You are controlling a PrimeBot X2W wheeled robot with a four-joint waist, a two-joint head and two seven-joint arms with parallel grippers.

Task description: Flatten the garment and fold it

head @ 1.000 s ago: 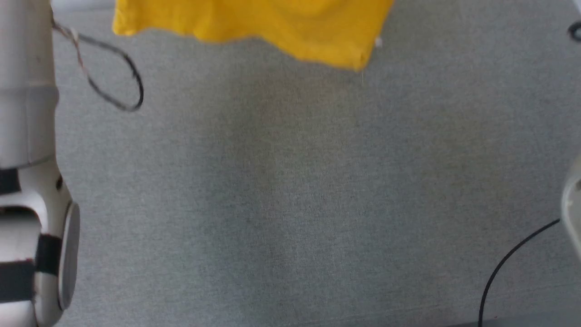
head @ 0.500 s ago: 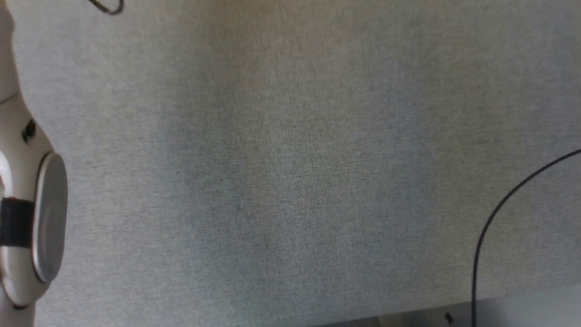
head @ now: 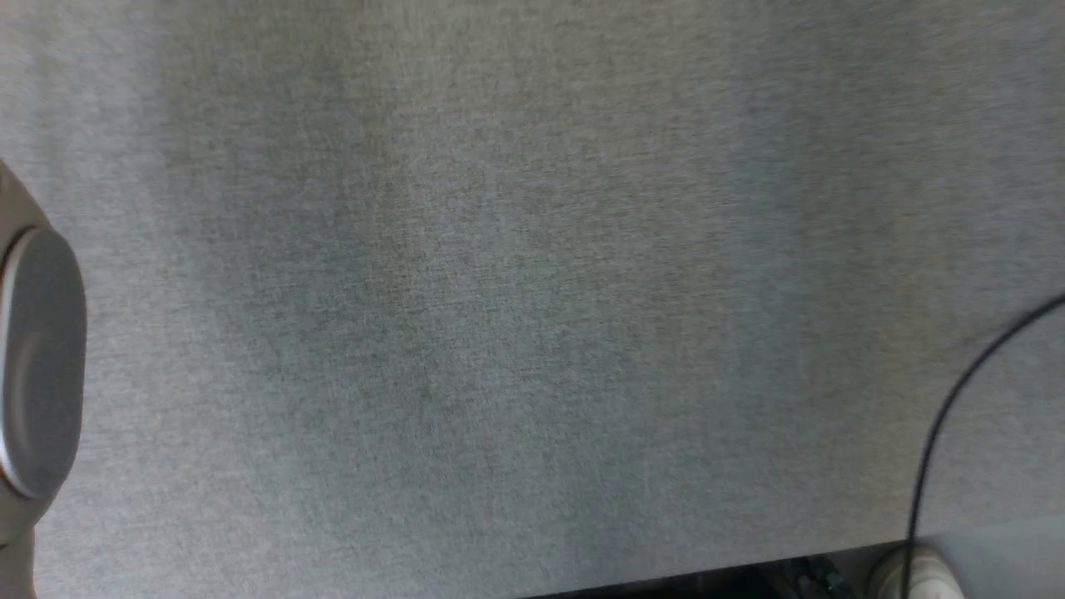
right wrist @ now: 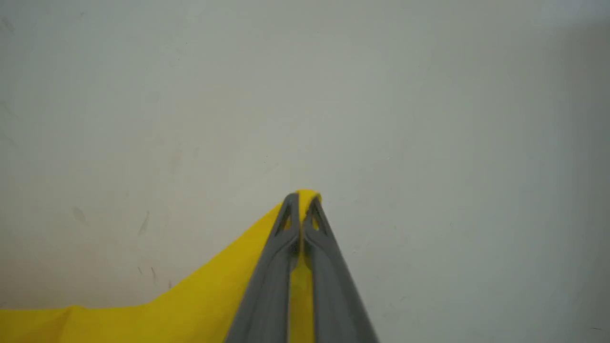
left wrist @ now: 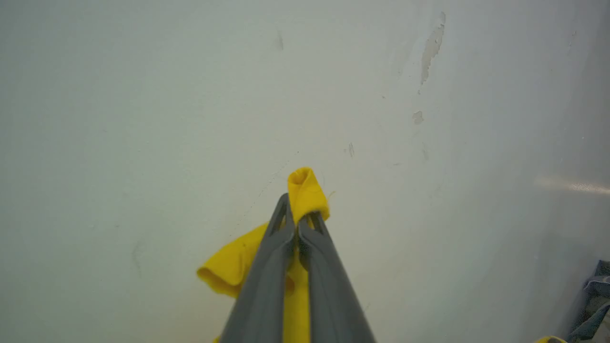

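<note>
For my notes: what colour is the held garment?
The garment is yellow, clearest in the right wrist view.

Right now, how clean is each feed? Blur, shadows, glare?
Head view: soft and smeared, cable fuzzy, broad dim shadow patches across the grey surface. Left wrist view: left tool and garment slightly soft, faint glare streak far right. Right wrist view: right tool slightly soft, even light, darkening at the right edge.

We have tipped our head camera downward; a shoe [head: 915, 576] has come into view past the grey table's [head: 532, 291] near edge, lower right.
</note>
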